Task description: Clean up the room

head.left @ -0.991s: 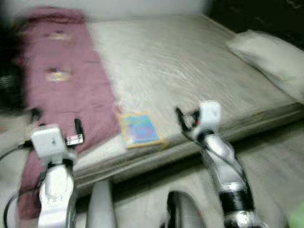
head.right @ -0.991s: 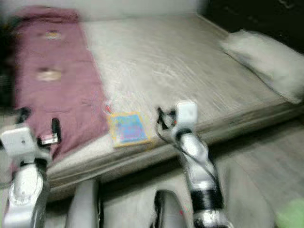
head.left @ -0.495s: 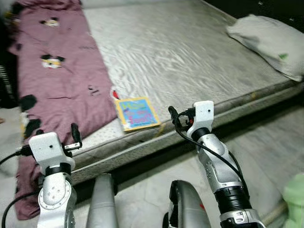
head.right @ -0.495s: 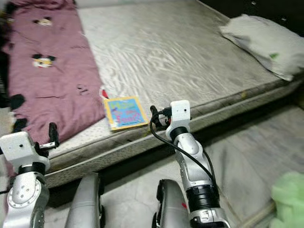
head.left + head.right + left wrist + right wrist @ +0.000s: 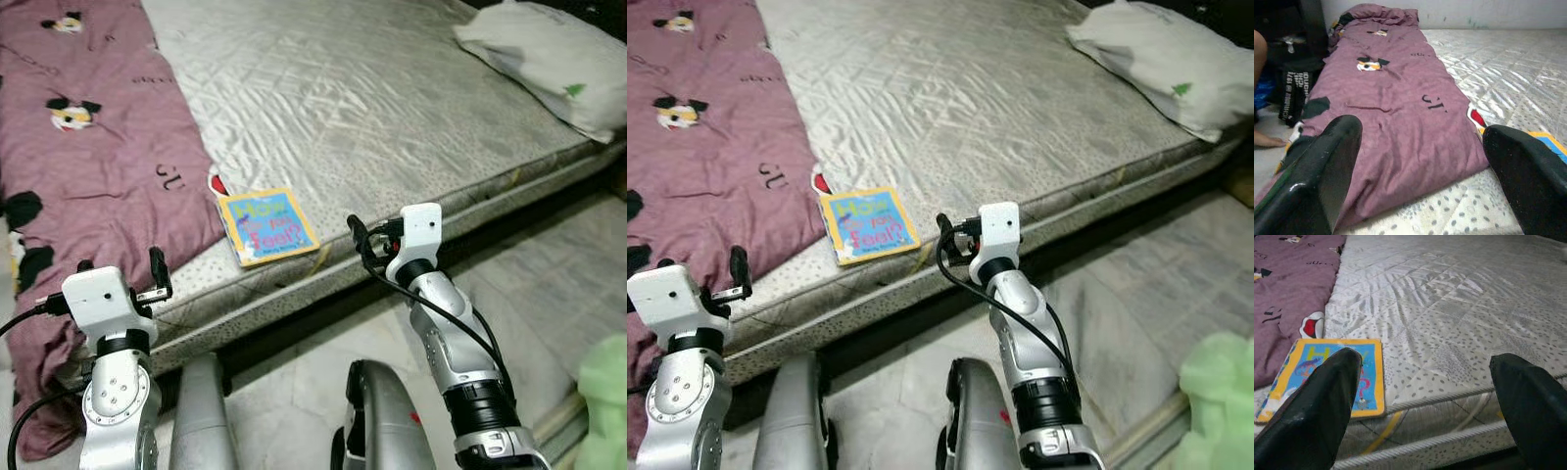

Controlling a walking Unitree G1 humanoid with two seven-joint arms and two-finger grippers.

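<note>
Left gripper (image 5: 118, 269) hovers at the bed's (image 5: 392, 108) near edge over the maroon blanket (image 5: 88, 166), jaws released. The picture book (image 5: 266, 226) lies flat by that near edge, beside the blanket. Right gripper (image 5: 361, 238) hangs just off the edge near the book, jaws released, empty.

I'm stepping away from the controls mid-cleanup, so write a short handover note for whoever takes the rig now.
Left gripper: open, holding nothing, raised in front of the mattress edge, facing the purple blanket.
Right gripper: open, holding nothing, just short of the mattress edge beside the picture book.
Things: the book lies flat near the front edge of the mattress, touching the blanket's edge. The blanket hangs over the robot's-left end. A pillow sits at the far right end.
Done: nothing picked up yet.
Left: likely grasp the book first, then deal with the blanket.
</note>
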